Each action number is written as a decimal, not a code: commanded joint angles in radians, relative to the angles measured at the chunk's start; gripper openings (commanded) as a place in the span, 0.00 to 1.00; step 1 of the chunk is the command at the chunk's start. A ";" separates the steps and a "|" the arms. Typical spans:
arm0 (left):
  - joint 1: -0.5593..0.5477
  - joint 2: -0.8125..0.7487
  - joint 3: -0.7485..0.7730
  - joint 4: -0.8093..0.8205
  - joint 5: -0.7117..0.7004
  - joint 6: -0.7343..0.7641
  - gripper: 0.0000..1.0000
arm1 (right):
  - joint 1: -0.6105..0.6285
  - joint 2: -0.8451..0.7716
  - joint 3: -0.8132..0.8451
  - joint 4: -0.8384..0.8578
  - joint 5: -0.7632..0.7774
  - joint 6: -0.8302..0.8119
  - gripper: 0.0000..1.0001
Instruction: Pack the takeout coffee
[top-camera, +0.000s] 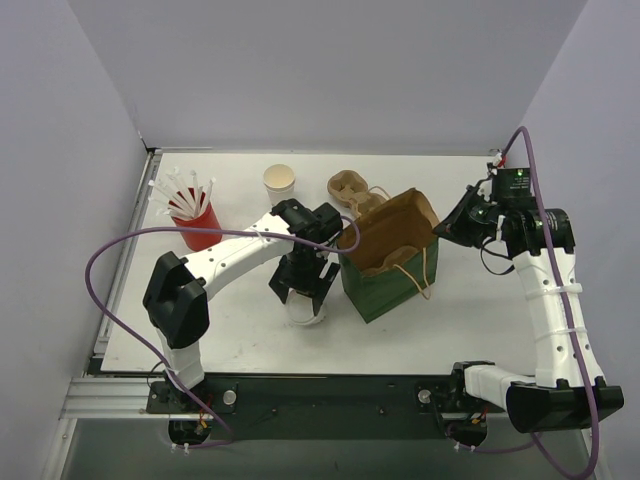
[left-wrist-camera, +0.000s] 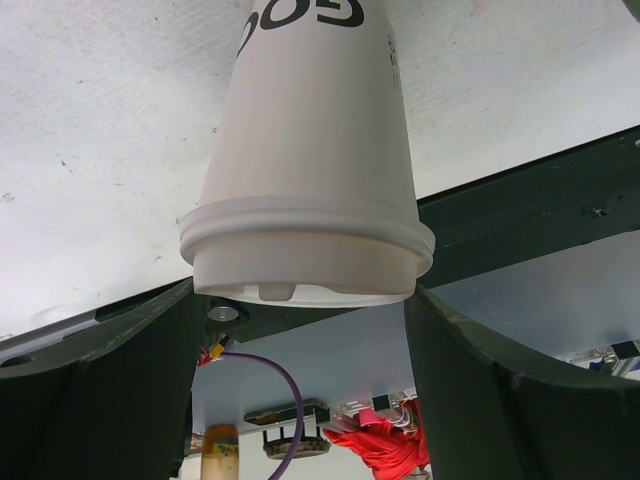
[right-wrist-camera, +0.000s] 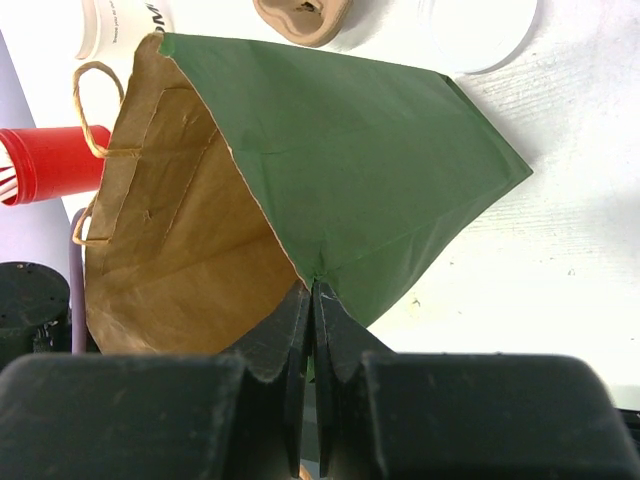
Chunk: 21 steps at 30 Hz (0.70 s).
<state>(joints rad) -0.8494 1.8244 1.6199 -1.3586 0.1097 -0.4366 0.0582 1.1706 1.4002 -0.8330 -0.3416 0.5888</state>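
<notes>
My left gripper (top-camera: 304, 295) points down near the table's front and is shut on the takeout coffee, a white paper cup with bold dark print and a white lid (top-camera: 305, 316). In the left wrist view its fingertips (left-wrist-camera: 185, 300) touch both sides of the lid (left-wrist-camera: 310, 250). Another cup, an open white one with a cream rim (top-camera: 279, 182), stands at the back; it also shows in the right wrist view (right-wrist-camera: 115, 25). My right gripper (top-camera: 450, 226) is shut on the right rim of the green paper bag (top-camera: 385, 285). It pinches the rim's corner (right-wrist-camera: 313, 290), and the bag's mouth is open.
A brown pulp carrier (top-camera: 355, 192) lies behind the bag. A red cup of white straws (top-camera: 197, 225) stands at the back left. A flat white lid (right-wrist-camera: 480, 30) lies beyond the bag in the right wrist view. The bag's cord handles (top-camera: 425, 270) hang loose.
</notes>
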 joint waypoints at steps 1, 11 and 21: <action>-0.004 -0.002 0.052 -0.215 -0.013 -0.008 0.52 | -0.017 -0.028 0.006 0.012 -0.002 -0.012 0.00; -0.004 0.012 0.070 -0.215 -0.022 -0.010 0.61 | -0.032 -0.043 0.003 0.011 -0.007 -0.010 0.00; -0.004 0.016 0.083 -0.215 -0.034 -0.010 0.72 | -0.041 -0.052 -0.003 0.012 -0.010 -0.012 0.00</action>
<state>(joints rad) -0.8494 1.8351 1.6543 -1.3579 0.0883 -0.4404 0.0311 1.1477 1.4002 -0.8330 -0.3416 0.5816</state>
